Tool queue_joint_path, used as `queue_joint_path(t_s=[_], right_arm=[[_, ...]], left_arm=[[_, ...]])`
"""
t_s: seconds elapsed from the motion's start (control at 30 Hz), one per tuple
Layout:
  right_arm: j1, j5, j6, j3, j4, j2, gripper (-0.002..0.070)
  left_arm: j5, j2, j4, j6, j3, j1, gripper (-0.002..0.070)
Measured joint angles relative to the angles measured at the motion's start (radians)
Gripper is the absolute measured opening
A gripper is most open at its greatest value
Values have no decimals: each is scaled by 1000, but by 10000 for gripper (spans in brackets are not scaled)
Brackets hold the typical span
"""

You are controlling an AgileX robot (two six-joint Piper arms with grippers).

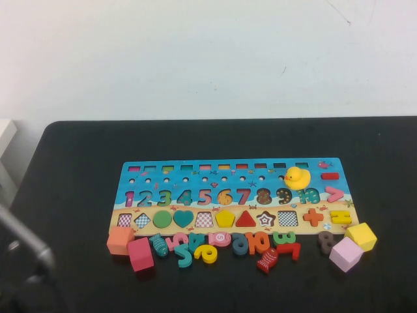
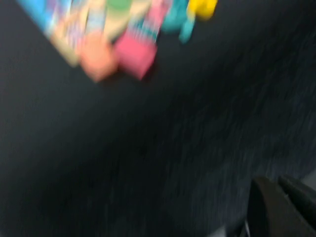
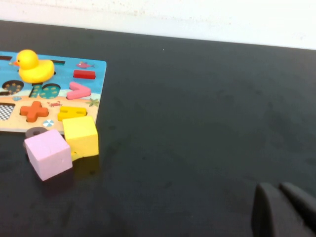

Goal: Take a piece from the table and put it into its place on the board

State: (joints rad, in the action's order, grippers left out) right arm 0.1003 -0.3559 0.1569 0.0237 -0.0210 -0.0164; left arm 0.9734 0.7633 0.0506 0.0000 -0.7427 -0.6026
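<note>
The piece, a small flat yellow pentagon, is sitting in the board's row of shape recesses, between a checkered recess and a red triangle. It is lying well ahead of both end effectors.

The left arm is reaching in low over the near left corner of the black worktop. The left end effector is hanging above bare worktop; its wrist view is blurring, and it is closed. The right end effector is hovering over bare worktop off the board's right end, and it is closed too.

Ahead of the left end effector, an orange cube and a pink cube are standing just beside the board's corner. Ahead of the right end effector, a yellow cube and a lilac cube are touching each other at the board's edge, and a yellow duck is sitting on the board beyond them. Loose number pieces are lying along the board's near edge.
</note>
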Motion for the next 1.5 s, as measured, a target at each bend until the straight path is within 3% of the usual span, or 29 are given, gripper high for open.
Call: queue_joint_path(t_s=[0.13, 0.33, 0.43, 0.7, 0.9, 1.23, 1.5], right_arm=[[0, 0, 0, 0, 0, 0, 19], [0, 0, 0, 0, 0, 0, 19], [0, 0, 0, 0, 0, 0, 19], [0, 0, 0, 0, 0, 0, 19], [0, 0, 0, 0, 0, 0, 19], [0, 0, 0, 0, 0, 0, 19], [0, 0, 0, 0, 0, 0, 19]], left_arm=[[143, -89, 48, -93, 5, 0, 0], [4, -256, 135, -114, 118, 23, 0], [-125, -355, 137, -114, 215, 92, 0], [-512, -578, 12, -13, 512, 377, -1], [-726, -695, -36, 0, 684, 499, 0], [-778, -761, -84, 0, 762, 556, -1], [-696, -765, -88, 0, 762, 558, 0]])
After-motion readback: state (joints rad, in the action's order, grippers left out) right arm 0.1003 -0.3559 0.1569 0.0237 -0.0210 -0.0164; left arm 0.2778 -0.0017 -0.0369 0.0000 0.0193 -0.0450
